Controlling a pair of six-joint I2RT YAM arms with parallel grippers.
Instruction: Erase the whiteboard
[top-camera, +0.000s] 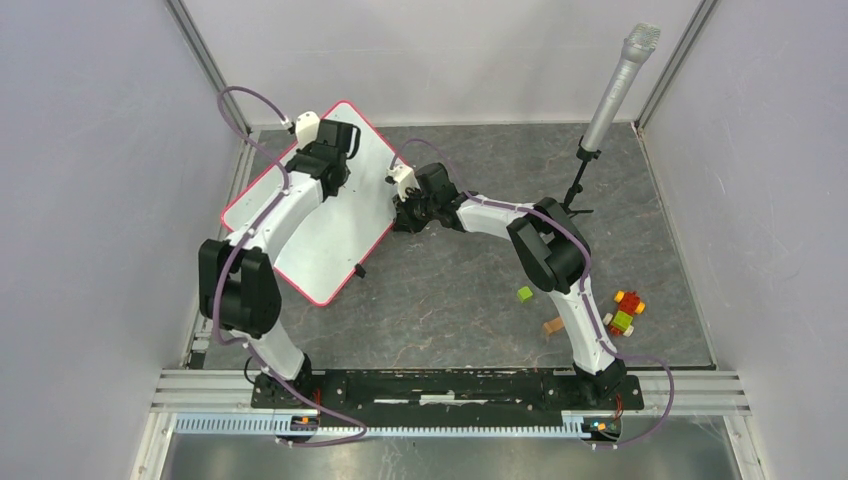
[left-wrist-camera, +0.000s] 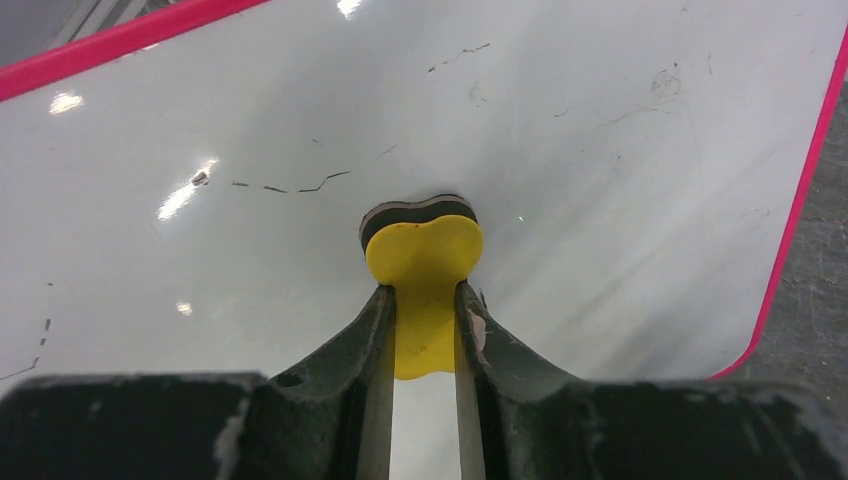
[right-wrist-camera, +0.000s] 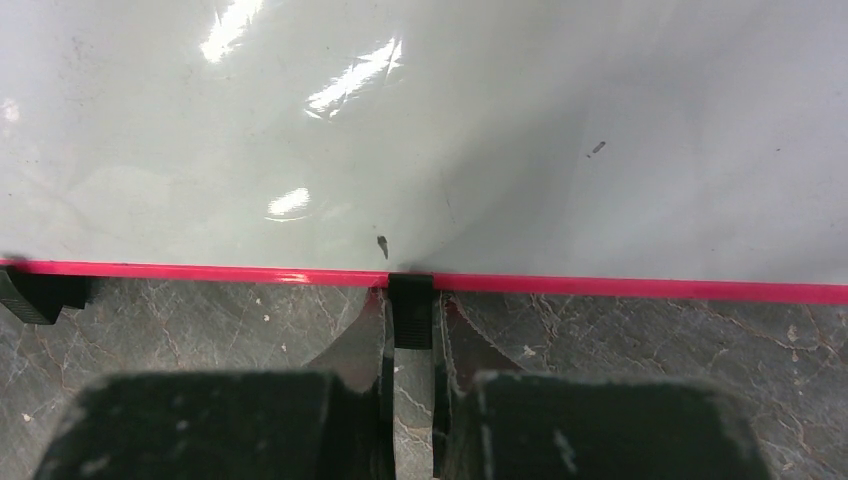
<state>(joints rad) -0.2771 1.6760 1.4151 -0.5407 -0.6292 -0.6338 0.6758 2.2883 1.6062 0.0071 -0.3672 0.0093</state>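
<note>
One glossy whiteboard (left-wrist-camera: 620, 180), pink-rimmed, faintly smudged

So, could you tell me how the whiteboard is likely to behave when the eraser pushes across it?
It would probably slide if unheld: the whiteboard is thin and stands tilted on the smooth table, perhaps why the right gripper is shut on its black clip. It looks stiff, leaning at a slant without sag. Its glossy face likely lets the eraser glide.
</note>
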